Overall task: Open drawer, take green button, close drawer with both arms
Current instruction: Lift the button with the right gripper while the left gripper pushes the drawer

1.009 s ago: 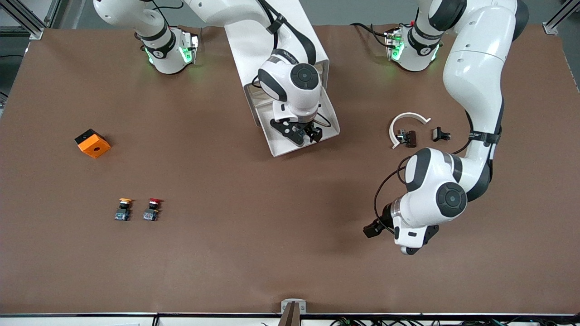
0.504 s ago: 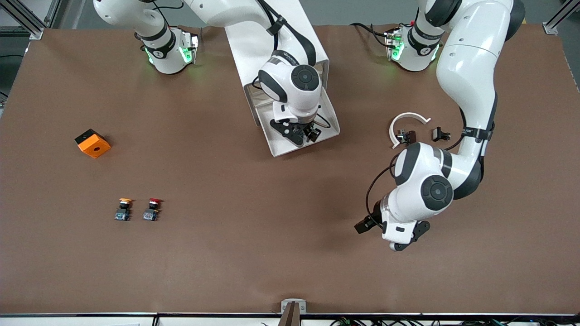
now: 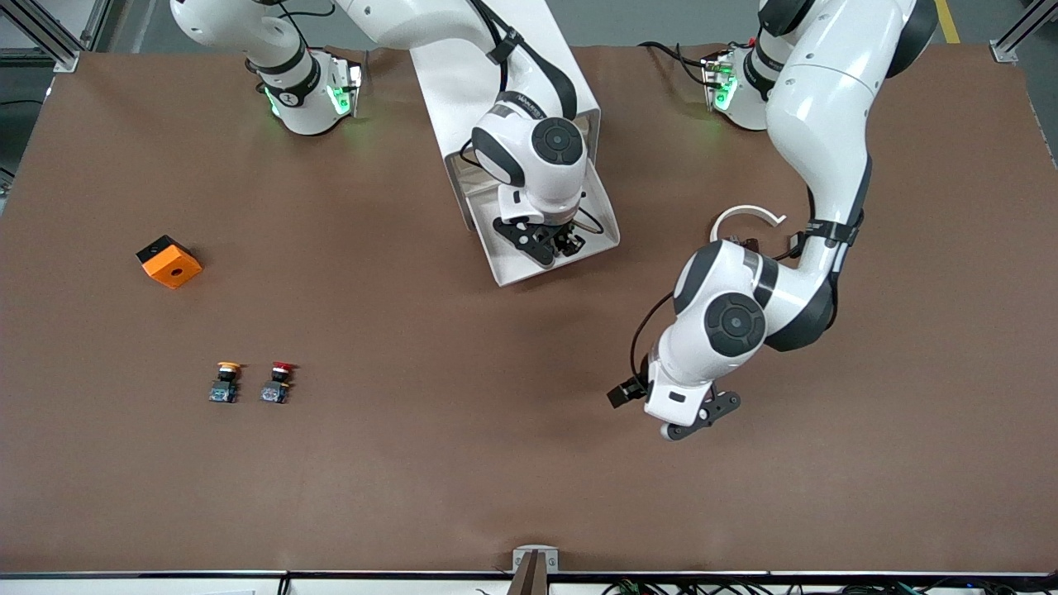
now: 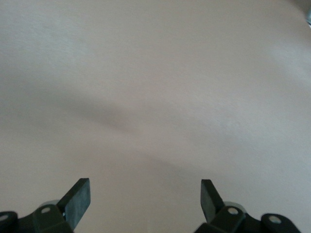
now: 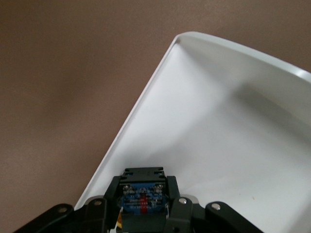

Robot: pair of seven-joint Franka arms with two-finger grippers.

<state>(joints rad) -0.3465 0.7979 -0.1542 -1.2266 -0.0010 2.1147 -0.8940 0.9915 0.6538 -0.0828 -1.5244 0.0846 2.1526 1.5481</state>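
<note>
The white cabinet (image 3: 463, 91) lies on the table with one drawer (image 3: 488, 223) pulled open toward the front camera. My right gripper (image 3: 555, 241) is inside the open drawer and is shut on a button. In the right wrist view the button (image 5: 142, 196) shows a black body and a bluish base between the fingers, over the drawer's white floor (image 5: 233, 136). Its cap is hidden. My left gripper (image 4: 145, 187) is open and empty over bare brown table. In the front view its wrist (image 3: 674, 397) hangs over the table nearer the front camera than the drawer.
A yellow-capped button (image 3: 225, 382) and a red-capped button (image 3: 278, 381) stand side by side toward the right arm's end. An orange block (image 3: 169, 261) lies farther from the camera than they do. A white curved piece (image 3: 744, 216) and small black parts (image 3: 798, 240) lie beside the left arm.
My left arm has swung toward the middle of the table, and its forearm now covers part of the small black parts. My right gripper has stayed in the drawer.
</note>
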